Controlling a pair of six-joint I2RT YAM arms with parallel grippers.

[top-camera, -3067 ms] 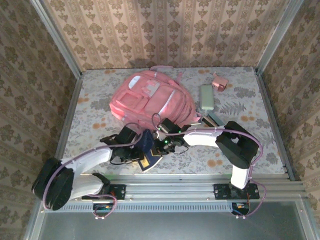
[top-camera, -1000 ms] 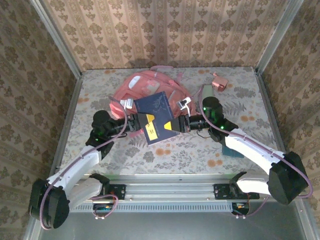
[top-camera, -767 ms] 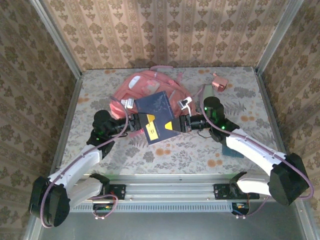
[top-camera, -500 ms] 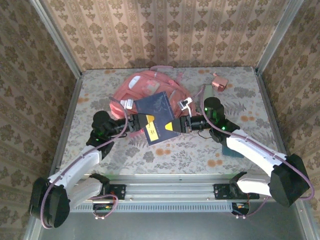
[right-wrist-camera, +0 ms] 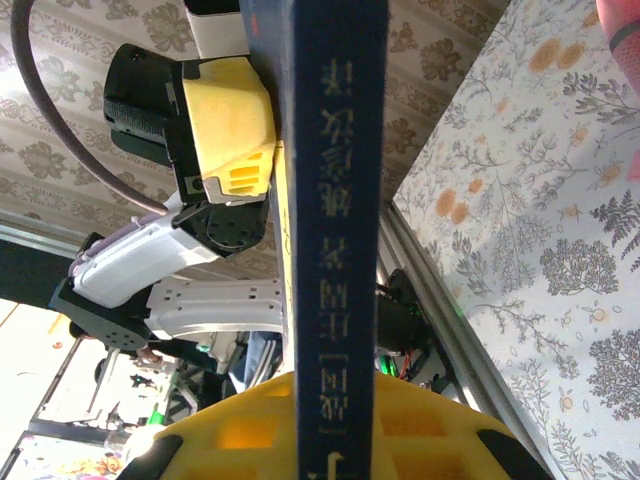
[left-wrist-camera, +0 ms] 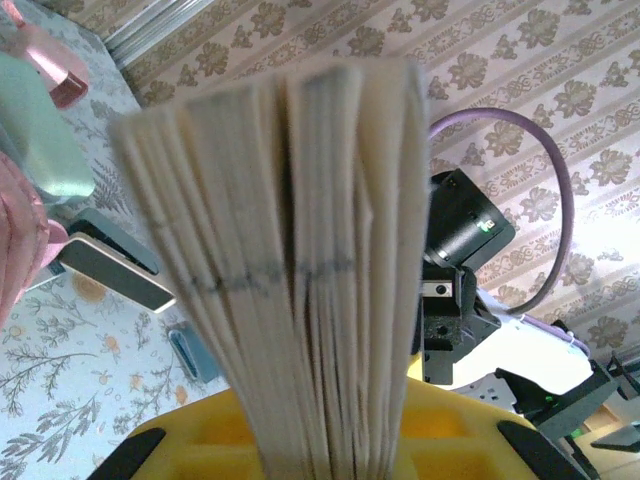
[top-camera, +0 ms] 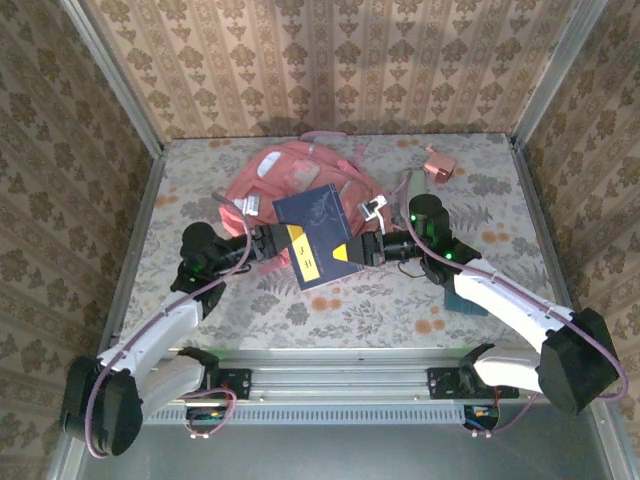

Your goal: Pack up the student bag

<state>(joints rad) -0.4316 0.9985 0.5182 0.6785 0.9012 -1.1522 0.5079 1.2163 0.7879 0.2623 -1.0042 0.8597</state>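
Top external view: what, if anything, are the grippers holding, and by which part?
A dark blue book, held by both: the left gripper grips its page edge, the right gripper its spine.

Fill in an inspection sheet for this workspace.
Surface: floral table, flat.
Job's things: student bag lies at the back; navy book held above the table in front of it.
Clutter: small pink box back right; mint case on the table.
Grippers: left gripper and right gripper both shut on the book, opposite edges.
Cables: purple cable loops off the right arm.
Surroundings: wallpapered walls, metal frame.
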